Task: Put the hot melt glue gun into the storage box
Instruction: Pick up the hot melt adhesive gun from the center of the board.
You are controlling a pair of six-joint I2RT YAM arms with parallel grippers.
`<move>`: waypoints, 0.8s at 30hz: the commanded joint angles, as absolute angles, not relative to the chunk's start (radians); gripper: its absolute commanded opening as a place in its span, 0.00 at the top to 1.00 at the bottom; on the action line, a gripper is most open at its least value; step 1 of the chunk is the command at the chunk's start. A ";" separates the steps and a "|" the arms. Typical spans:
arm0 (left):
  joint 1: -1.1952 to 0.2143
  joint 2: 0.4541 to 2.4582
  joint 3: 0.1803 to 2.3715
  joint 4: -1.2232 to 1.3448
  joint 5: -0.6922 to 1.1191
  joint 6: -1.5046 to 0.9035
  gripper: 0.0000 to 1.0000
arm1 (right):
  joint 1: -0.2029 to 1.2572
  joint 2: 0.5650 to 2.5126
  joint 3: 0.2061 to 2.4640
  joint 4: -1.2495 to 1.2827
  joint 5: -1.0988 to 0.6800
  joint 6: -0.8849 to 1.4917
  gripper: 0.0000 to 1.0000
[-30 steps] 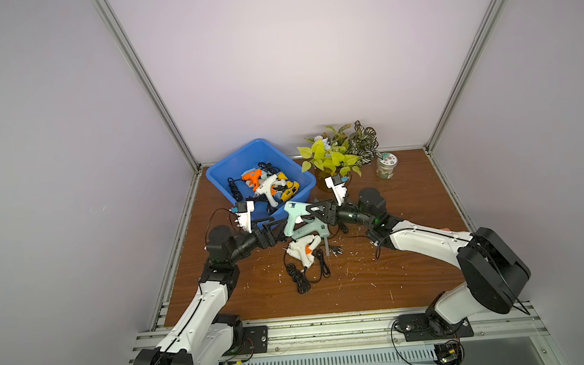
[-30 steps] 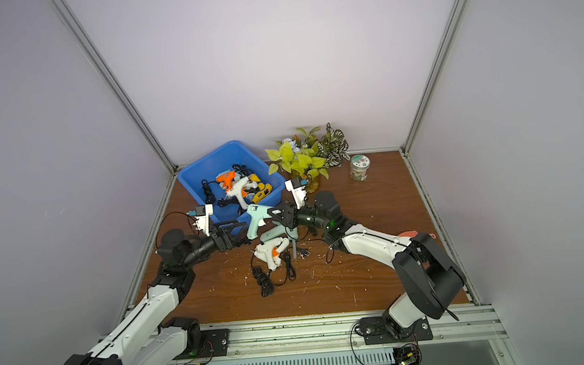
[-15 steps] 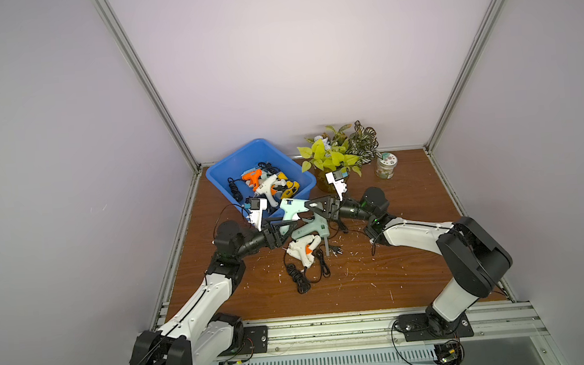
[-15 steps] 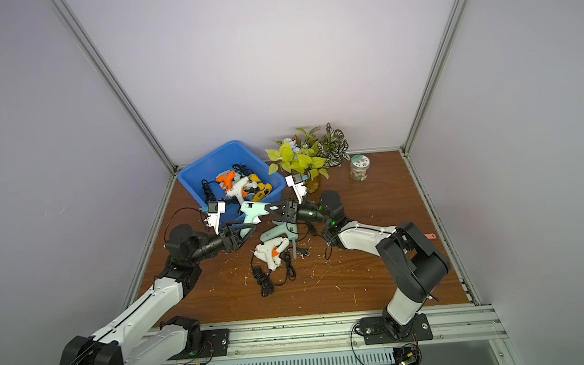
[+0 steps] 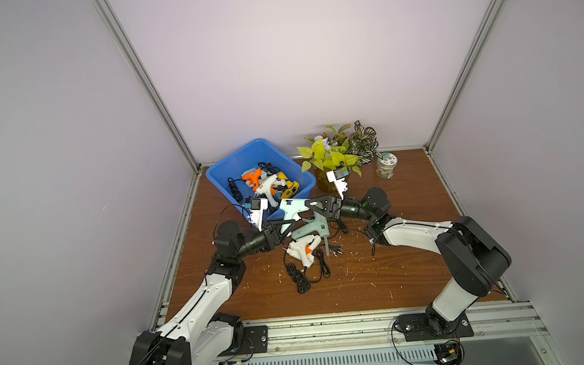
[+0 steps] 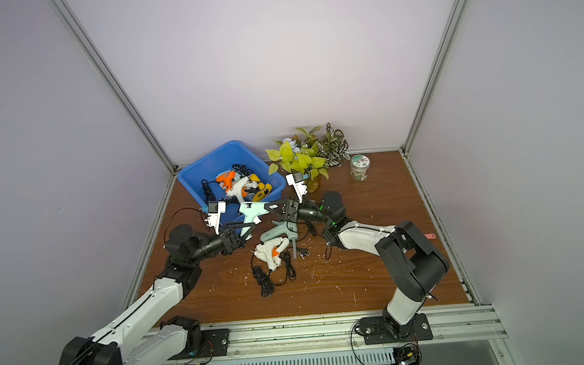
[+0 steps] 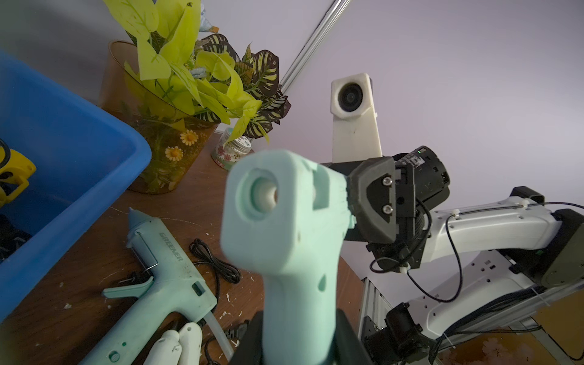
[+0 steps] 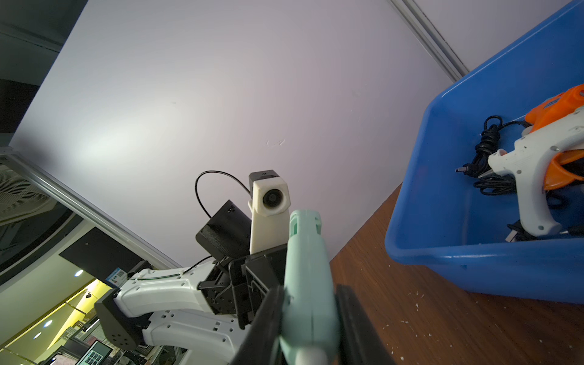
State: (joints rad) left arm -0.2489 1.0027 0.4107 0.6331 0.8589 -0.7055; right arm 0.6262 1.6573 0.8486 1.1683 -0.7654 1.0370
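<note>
A mint-green hot melt glue gun hangs in the air just in front of the blue storage box. My left gripper is shut on its handle. My right gripper is shut on its barrel. The two grippers face each other across the gun. In the box lie orange, white and yellow glue guns with black cords.
A second mint glue gun and a white one with an orange trigger lie on the brown table below the grippers, their black cords trailing forward. A potted plant and a small jar stand at the back.
My left gripper came in from the left with its jaws open and shut on the held gun's handle. The right gripper kept its grip and lifted the gun slightly.
</note>
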 commanded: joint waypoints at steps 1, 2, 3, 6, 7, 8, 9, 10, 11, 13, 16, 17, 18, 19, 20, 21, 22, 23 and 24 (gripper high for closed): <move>-0.256 0.972 0.452 0.630 0.789 -0.705 1.00 | 0.625 1.615 0.881 1.175 -0.742 0.982 0.77; -0.256 0.965 0.462 0.611 0.762 -0.698 1.00 | 0.625 1.599 0.881 1.133 -0.732 0.953 0.67; -0.256 0.960 0.479 0.585 0.732 -0.684 1.00 | 0.623 1.580 0.881 1.075 -0.714 0.921 0.59; -0.252 0.953 0.535 0.514 0.647 -0.646 1.00 | 0.618 1.500 0.881 0.860 -0.601 0.801 0.40; -0.250 0.956 0.557 0.495 0.626 -0.637 1.00 | 0.617 1.472 0.880 0.787 -0.547 0.761 0.36; -0.245 0.963 0.578 0.473 0.596 -0.628 1.00 | 0.617 1.438 0.879 0.688 -0.490 0.719 0.30; -0.241 0.973 0.600 0.454 0.573 -0.618 1.00 | 0.617 1.408 0.874 0.627 -0.433 0.687 0.28; -0.235 0.985 0.624 0.431 0.548 -0.607 1.00 | 0.617 1.378 0.863 0.573 -0.368 0.660 0.25; -0.228 0.999 0.645 0.415 0.519 -0.597 1.00 | 0.615 1.342 0.850 0.529 -0.293 0.643 0.24; -0.211 1.029 0.686 0.397 0.476 -0.587 1.00 | 0.616 1.277 0.823 0.460 -0.174 0.622 0.20; -0.175 1.093 0.744 0.389 0.418 -0.573 1.00 | 0.617 1.199 0.788 0.375 -0.037 0.605 0.11; -0.164 1.120 0.767 0.396 0.398 -0.571 1.00 | 0.617 1.178 0.779 0.356 -0.011 0.596 0.10; -0.157 1.143 0.786 0.406 0.380 -0.568 1.00 | 0.617 1.162 0.770 0.345 0.005 0.590 0.09; -0.152 1.175 0.805 0.426 0.369 -0.567 1.00 | 0.617 1.146 0.762 0.334 0.021 0.586 0.08; -0.150 1.203 0.823 0.458 0.363 -0.566 1.00 | 0.618 1.134 0.753 0.325 0.036 0.585 0.07; -0.148 1.232 0.837 0.487 0.351 -0.568 1.00 | 0.618 1.125 0.748 0.318 0.044 0.583 0.06; -0.146 1.264 0.851 0.524 0.342 -0.576 1.00 | 0.617 1.118 0.744 0.309 0.052 0.581 0.05; -0.144 1.301 0.866 0.557 0.332 -0.585 1.00 | 0.617 1.113 0.741 0.302 0.055 0.580 0.04; -0.141 1.330 0.878 0.581 0.324 -0.591 1.00 | 0.618 1.110 0.739 0.297 0.056 0.580 0.02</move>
